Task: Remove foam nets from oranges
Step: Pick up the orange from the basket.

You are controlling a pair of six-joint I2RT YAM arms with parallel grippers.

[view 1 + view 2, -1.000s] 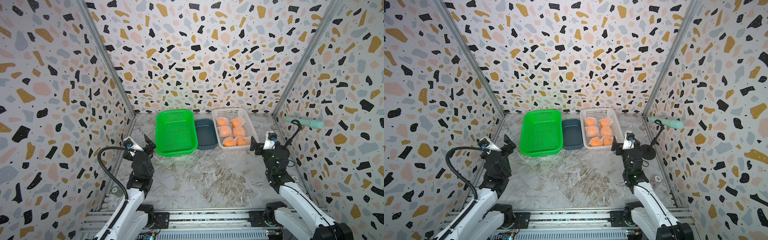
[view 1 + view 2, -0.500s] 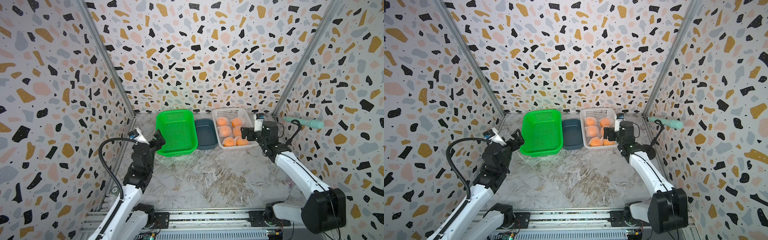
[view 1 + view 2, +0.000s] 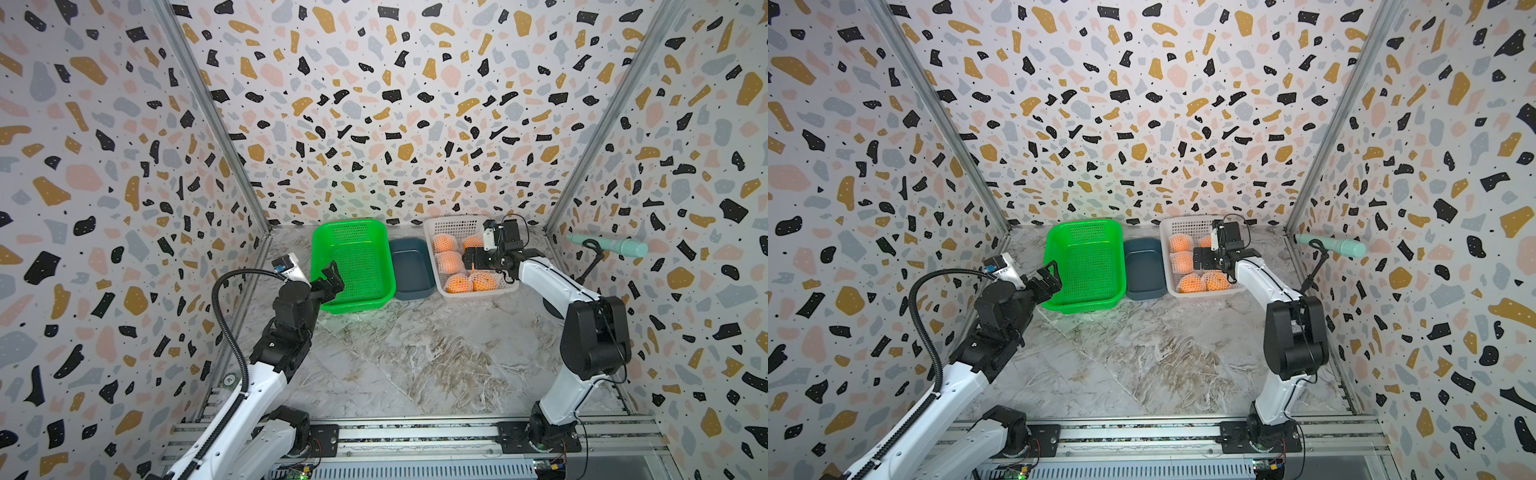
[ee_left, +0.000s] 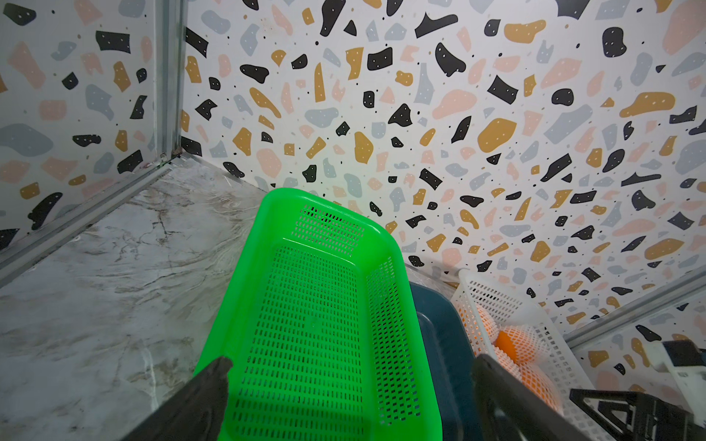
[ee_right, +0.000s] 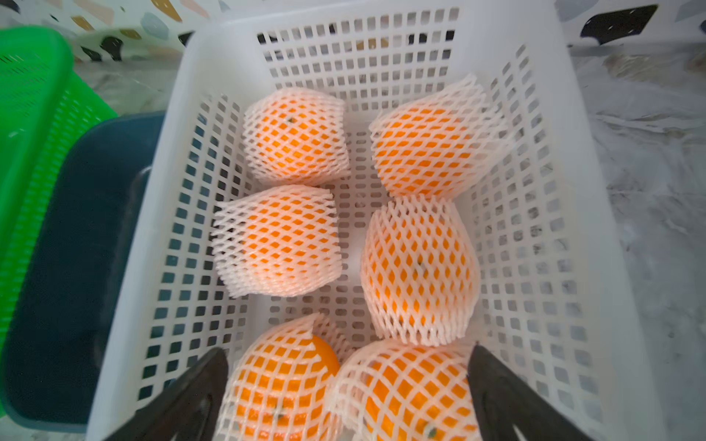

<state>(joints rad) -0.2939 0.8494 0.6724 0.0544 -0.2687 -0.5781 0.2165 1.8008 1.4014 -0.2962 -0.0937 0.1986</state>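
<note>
Several oranges, each in a white foam net [image 5: 418, 267], lie in the white basket [image 3: 478, 293] at the back right. My right gripper [image 3: 471, 258] hangs open over that basket. In the right wrist view its fingers straddle the two nearest netted oranges [image 5: 282, 382] [image 5: 405, 389] from above without touching them; the gripper's [image 5: 347, 351] span is empty. One near orange shows a bare patch where its net gapes. My left gripper [image 3: 332, 279] stands open and empty at the near left corner of the green basket [image 4: 267, 214].
An empty green basket [image 3: 353, 262] and a dark blue tub [image 3: 411, 266] sit side by side left of the white basket. A teal-handled tool [image 3: 606, 245] on a black stand juts from the right wall. Patterned walls close three sides.
My right arm has reached forward and up from beside the white basket until its gripper is over the oranges. My left gripper has moved forward to the green basket. Both stayed open.
</note>
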